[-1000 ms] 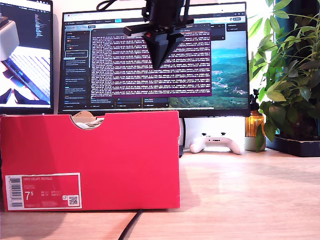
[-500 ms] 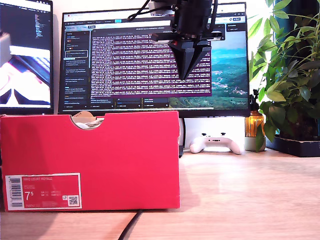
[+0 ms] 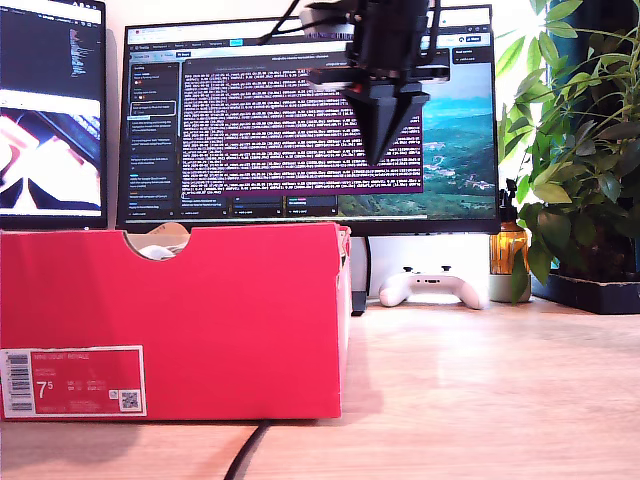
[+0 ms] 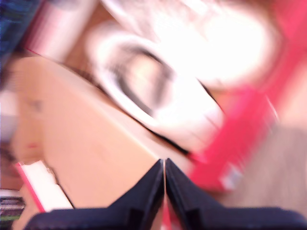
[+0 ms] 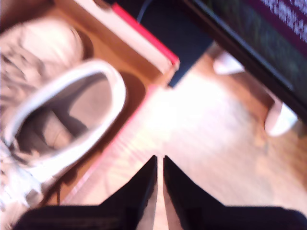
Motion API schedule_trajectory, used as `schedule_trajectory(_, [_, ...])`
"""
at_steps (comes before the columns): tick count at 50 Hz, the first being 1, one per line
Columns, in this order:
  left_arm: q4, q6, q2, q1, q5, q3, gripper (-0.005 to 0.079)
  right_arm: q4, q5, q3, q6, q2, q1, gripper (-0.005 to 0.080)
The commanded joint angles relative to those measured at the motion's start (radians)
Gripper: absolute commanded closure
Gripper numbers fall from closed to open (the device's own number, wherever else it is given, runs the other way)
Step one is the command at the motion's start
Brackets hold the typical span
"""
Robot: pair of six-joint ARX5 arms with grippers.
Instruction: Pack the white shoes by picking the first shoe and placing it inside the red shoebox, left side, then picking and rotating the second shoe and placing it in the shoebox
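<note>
Shoes (image 5: 57,115) lie in the red box (image 3: 180,300); my second gripper (image 5: 159,165) hangs above at 2 o'clock, fingers pressed together, empty.

The bright red cardboard shoebox (image 3: 170,320) runs off the exterior view's left edge, and you see its contents only as a pale sliver through the half-round notch (image 3: 157,243). The first wrist view is smeared with blur; the white leather sneaker (image 4: 158,96) there lacks detail.
</note>
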Motion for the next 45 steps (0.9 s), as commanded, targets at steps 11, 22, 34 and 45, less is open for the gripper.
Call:
schedule_trajectory(11, [-0.087,-0.140,0.000,0.001,0.009,0.064,0.0754,0.000,-0.003,-0.004,0.002,-0.025,-0.014,0.0762])
schedule_trajectory(22, [-0.019,-0.187,-0.045,0.004,0.023,0.109,0.0754,-0.037,-0.013,-0.015,0.005,-0.038,-0.024,0.0762])
schedule_trajectory(34, [0.037,-0.187,-0.031,0.060,0.147,0.108,0.0754,0.039,-0.037,-0.138,0.012,-0.146,-0.060,0.0762])
schedule_trajectory(45, [0.130,-0.184,-0.016,0.229,0.278,0.106,0.0754,0.153,-0.037,-0.352,0.013,-0.305,-0.099,0.0762])
